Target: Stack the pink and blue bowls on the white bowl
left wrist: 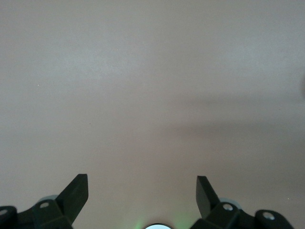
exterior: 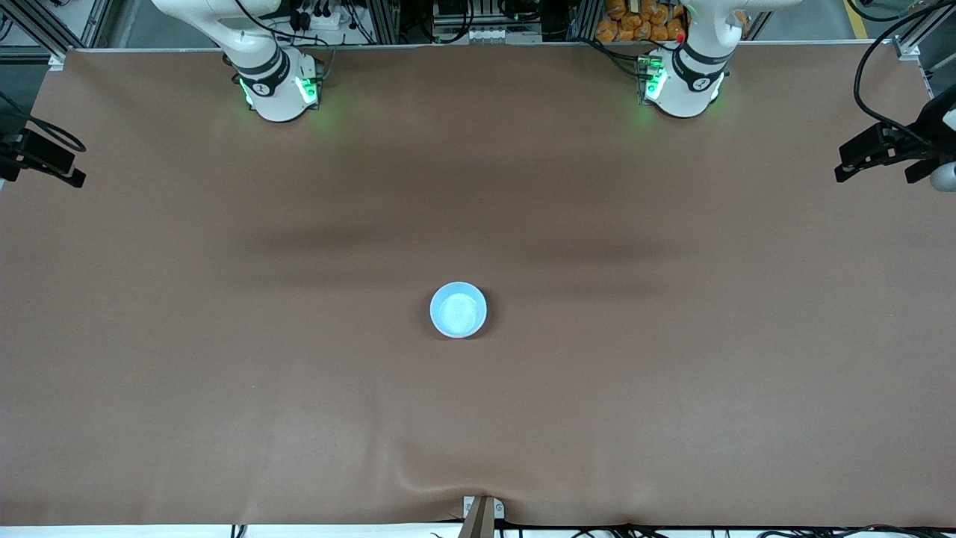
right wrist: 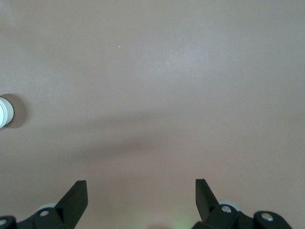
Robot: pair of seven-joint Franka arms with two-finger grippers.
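Front view, from high across the table: a single stack of bowls sits near the middle of the brown table [exterior: 224, 373], somewhat nearer the front camera than the centre line between my two bases, with only the light blue bowl [exterior: 458, 309] showing from above, its glossy inside catching a pale sheen. Whatever lies under the blue bowl cannot be made out from this angle, so I cannot tell whether the pink bowl and white bowl are beneath it. My two arms rise from their bases along the farthest edge of the table, and both hands appear only in part, at the side edges of this view. My left gripper [left wrist: 142, 191] hangs over bare table, its two dark fingers [left wrist: 76, 193] spread wide apart and holding nothing. My right gripper [right wrist: 141, 191] likewise hangs over bare brown surface, its fingers [right wrist: 76, 195] parted and empty. At the edge of the right wrist view a sliver of a pale round rim [right wrist: 5, 112] shows on the table with a dark shadow beside it; it is well apart from my right gripper, and too little of it shows to name its colour. Soft shadow bands of my arms cross the table between the bases and the blue bowl.
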